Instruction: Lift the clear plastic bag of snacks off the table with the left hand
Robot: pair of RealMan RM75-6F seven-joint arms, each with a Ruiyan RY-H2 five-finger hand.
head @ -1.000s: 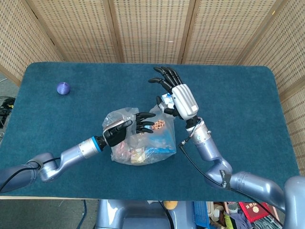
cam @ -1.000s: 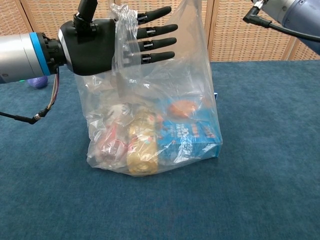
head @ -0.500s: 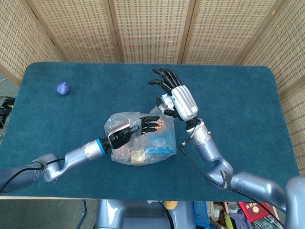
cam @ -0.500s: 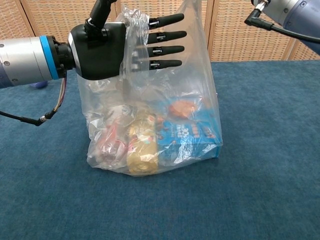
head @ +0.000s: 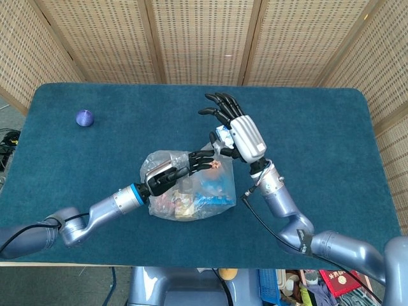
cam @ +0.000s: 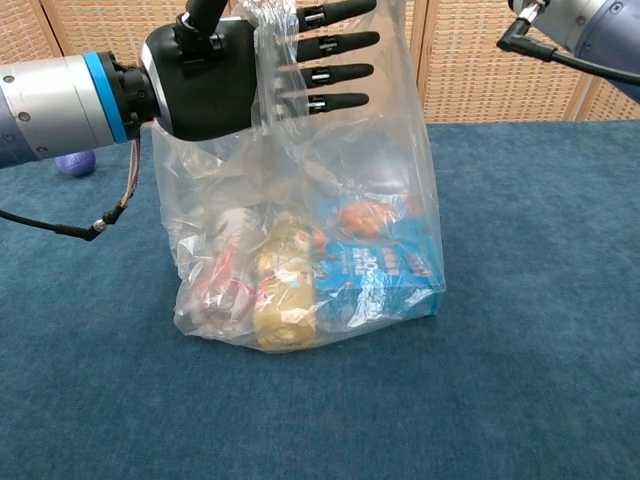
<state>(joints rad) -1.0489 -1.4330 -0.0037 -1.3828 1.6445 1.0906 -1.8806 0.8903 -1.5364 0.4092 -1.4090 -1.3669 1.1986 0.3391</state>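
The clear plastic bag of snacks (head: 191, 188) stands on the blue table (head: 319, 140), with a blue box, an orange packet and wrapped sweets inside (cam: 300, 270). My left hand (head: 167, 174) reaches into the bag's mouth with its fingers (cam: 335, 72) straight and apart behind the plastic; a fold of the bag drapes over the hand (cam: 205, 80). My right hand (head: 239, 131) is above the bag's far side, thumb at its top edge while the fingers spread. In the chest view only its wrist and cable (cam: 560, 25) show. The bag's bottom rests on the table.
A small purple ball (head: 84, 118) lies at the table's far left, seen also behind my left forearm (cam: 75, 162). Woven screens (head: 204, 38) close off the back. The table's front edge runs close under my left arm.
My left hand has pushed further into the bag's mouth. The bag's bottom and my right hand have hardly moved.
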